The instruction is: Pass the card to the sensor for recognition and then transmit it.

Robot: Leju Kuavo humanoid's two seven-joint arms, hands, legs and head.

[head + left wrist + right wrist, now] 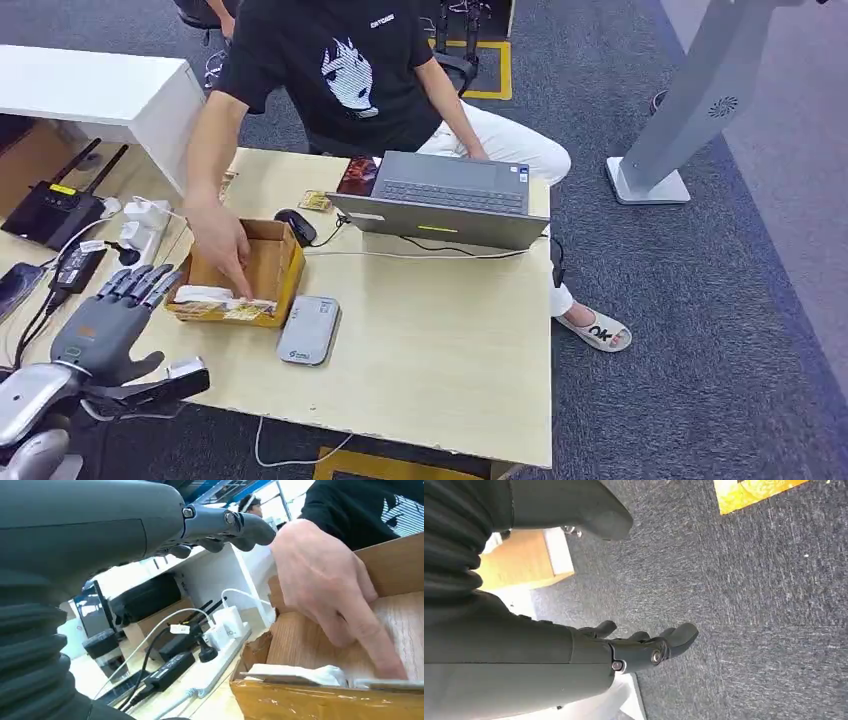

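Head view: the left hand (105, 325) hovers palm-down over the near-left part of the table (440, 350), fingers extended, slightly apart, holding nothing. Its fingertips lie just beside the left wall of the cardboard box (270, 262), not touching it. A person's hand (222, 243) reaches into the box, fingers on the white items at the near wall.

Step in hand, as a judgement: the pick-up stage. No card has been taken, so presenting it to the sensor (309, 330) and passing it on are both pending. The grey flat device lying just beside the box's right side is taken to be that sensor.

Card location: left wrist view shows a thin pale edge, probably the card (387, 684), lying along the near wall of the box (320, 700) under the person's fingertips (395, 670), next to crumpled white material (300, 672). Whether it is a card cannot be confirmed. The left hand's thumb (225, 522) is low over the table, clear of the box, well apart from that edge.

Next move requirement: wait until the person's hand withdraws or offers the card, then bring the fingers over the box wall and close on the card's edge.

Right hand (644, 647): hangs over the carpeted floor (764, 605), fingers loosely curled but apart, holding nothing
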